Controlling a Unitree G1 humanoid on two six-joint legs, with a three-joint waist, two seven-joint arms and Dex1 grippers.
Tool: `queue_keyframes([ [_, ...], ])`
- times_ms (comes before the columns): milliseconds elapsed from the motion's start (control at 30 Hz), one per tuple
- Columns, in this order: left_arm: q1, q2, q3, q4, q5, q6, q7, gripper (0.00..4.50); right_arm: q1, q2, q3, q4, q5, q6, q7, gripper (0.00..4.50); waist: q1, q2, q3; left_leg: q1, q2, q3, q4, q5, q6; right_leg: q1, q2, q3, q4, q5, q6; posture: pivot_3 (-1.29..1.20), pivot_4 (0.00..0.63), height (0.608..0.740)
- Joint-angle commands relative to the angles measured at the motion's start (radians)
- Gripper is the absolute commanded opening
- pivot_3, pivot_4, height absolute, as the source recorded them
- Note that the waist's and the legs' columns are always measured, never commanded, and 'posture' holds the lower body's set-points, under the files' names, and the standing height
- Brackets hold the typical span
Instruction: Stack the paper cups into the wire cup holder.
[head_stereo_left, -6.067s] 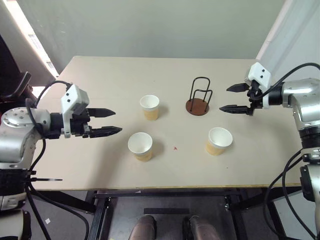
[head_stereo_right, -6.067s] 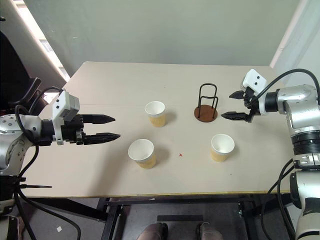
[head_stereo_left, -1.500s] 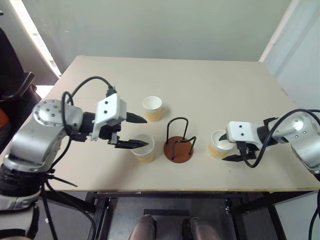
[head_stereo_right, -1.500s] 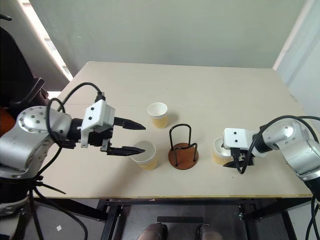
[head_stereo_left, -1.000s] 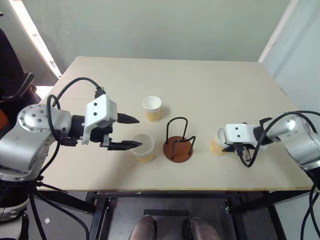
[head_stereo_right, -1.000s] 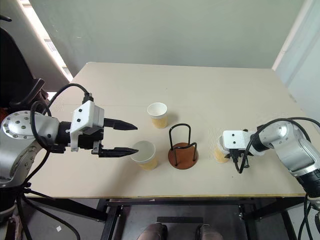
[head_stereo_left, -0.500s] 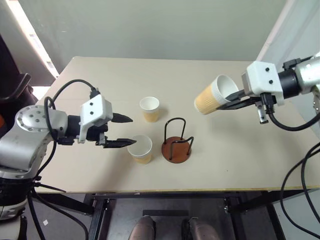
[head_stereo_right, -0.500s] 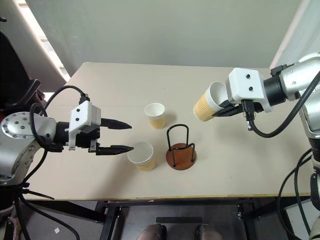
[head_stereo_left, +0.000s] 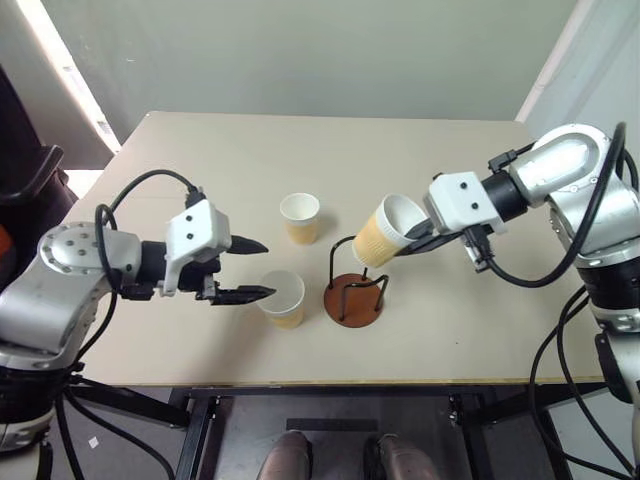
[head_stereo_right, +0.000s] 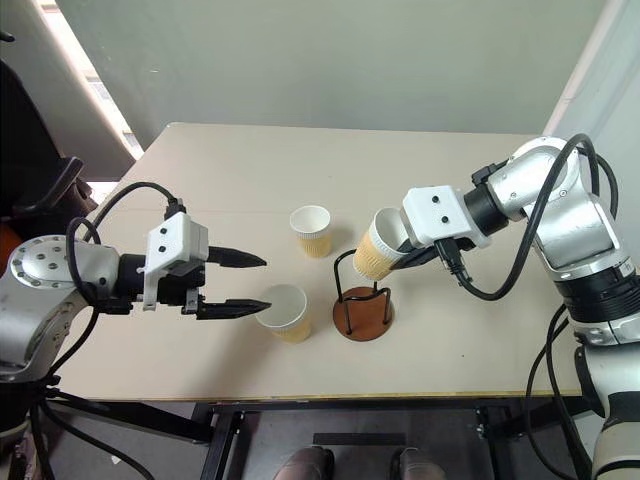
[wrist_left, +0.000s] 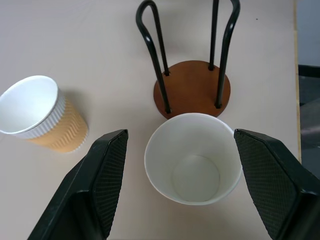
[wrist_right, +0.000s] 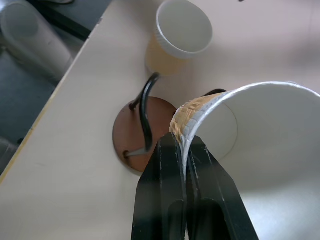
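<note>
My right gripper (head_stereo_left: 424, 236) is shut on the rim of a paper cup (head_stereo_left: 383, 233) and holds it tilted in the air, just above the wire loops of the wire cup holder (head_stereo_left: 353, 292). In the right wrist view the fingers (wrist_right: 170, 200) pinch the cup's wall (wrist_right: 192, 112) with the holder's brown base (wrist_right: 132, 132) below. A second cup (head_stereo_left: 281, 296) stands upright just left of the holder, and my open left gripper (head_stereo_left: 266, 268) points at it from the left, the cup (wrist_left: 192, 157) lying ahead between its fingers. A third cup (head_stereo_left: 301, 217) stands behind.
Everything sits on a pale wooden table (head_stereo_left: 470, 330) whose front edge runs close below the holder. A grey wall lies beyond the far edge. Black cables hang from both arms.
My right gripper lifted its cup off the table at the right and carried it left, then down to just above the holder, tilting it. The left gripper moved in toward the near cup.
</note>
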Motion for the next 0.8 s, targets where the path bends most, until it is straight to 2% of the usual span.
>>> queue_keyframes([
  [33, -0.006, 0.013, 0.035, -0.036, -0.013, 0.011, 0.017, 3.64, -0.034, 0.024, -0.004, -0.004, -0.004, -0.018, 0.001, 0.01, -0.002, 0.000, 0.000, 0.000, 0.000, 0.000, 0.000, 0.000, 0.000, 0.000, 0.000, 0.000, 0.000, 0.000, 0.000, 0.00, 0.150, 0.740],
  [200, -0.003, 0.015, 0.035, -0.048, -0.021, 0.022, 0.027, 3.64, -0.036, 0.040, 0.004, 0.004, -0.011, -0.024, 0.010, 0.01, -0.002, 0.000, 0.000, 0.001, 0.000, 0.000, 0.000, 0.000, 0.000, 0.000, 0.000, 0.000, 0.001, 0.000, -0.001, 0.00, 0.150, 0.740],
  [233, -0.002, 0.016, 0.035, -0.049, -0.022, 0.024, 0.029, 3.64, -0.033, 0.042, 0.009, 0.001, -0.008, -0.023, 0.012, 0.19, -0.002, 0.000, 0.000, 0.000, 0.000, 0.000, 0.000, 0.000, 0.000, 0.000, 0.000, 0.000, 0.001, -0.001, -0.001, 0.00, 0.150, 0.740],
  [333, -0.001, 0.016, 0.033, -0.054, -0.023, 0.030, 0.033, 3.64, -0.022, 0.046, 0.023, -0.003, -0.013, -0.027, 0.012, 0.89, -0.002, 0.000, 0.000, 0.001, 0.000, 0.000, 0.000, 0.000, -0.001, 0.000, 0.000, 0.000, 0.001, -0.001, -0.002, 0.00, 0.150, 0.740],
  [567, -0.012, 0.019, 0.018, -0.045, -0.015, 0.029, 0.030, 3.64, -0.020, 0.060, 0.021, 0.000, -0.029, -0.017, 0.000, 3.17, -0.003, 0.000, 0.000, 0.001, 0.000, 0.000, 0.000, 0.000, -0.001, 0.000, 0.000, 0.000, 0.001, -0.001, -0.001, 0.00, 0.150, 0.740],
  [700, -0.045, 0.034, -0.034, 0.003, 0.032, 0.003, 0.005, 3.64, -0.015, 0.059, -0.021, -0.011, 0.012, 0.025, -0.016, 4.46, -0.002, 0.000, 0.000, 0.001, 0.000, 0.000, 0.000, 0.000, -0.001, 0.000, 0.000, 0.000, 0.001, -0.001, -0.002, 0.00, 0.150, 0.740],
  [800, -0.116, 0.044, -0.123, 0.093, 0.119, -0.037, -0.023, 3.64, -0.007, 0.089, -0.111, -0.021, 0.123, 0.129, -0.066, 4.46, 0.000, 0.000, 0.000, 0.001, 0.000, 0.000, 0.000, 0.001, -0.002, 0.000, 0.000, 0.000, 0.002, -0.002, -0.003, 0.00, 0.150, 0.740],
])
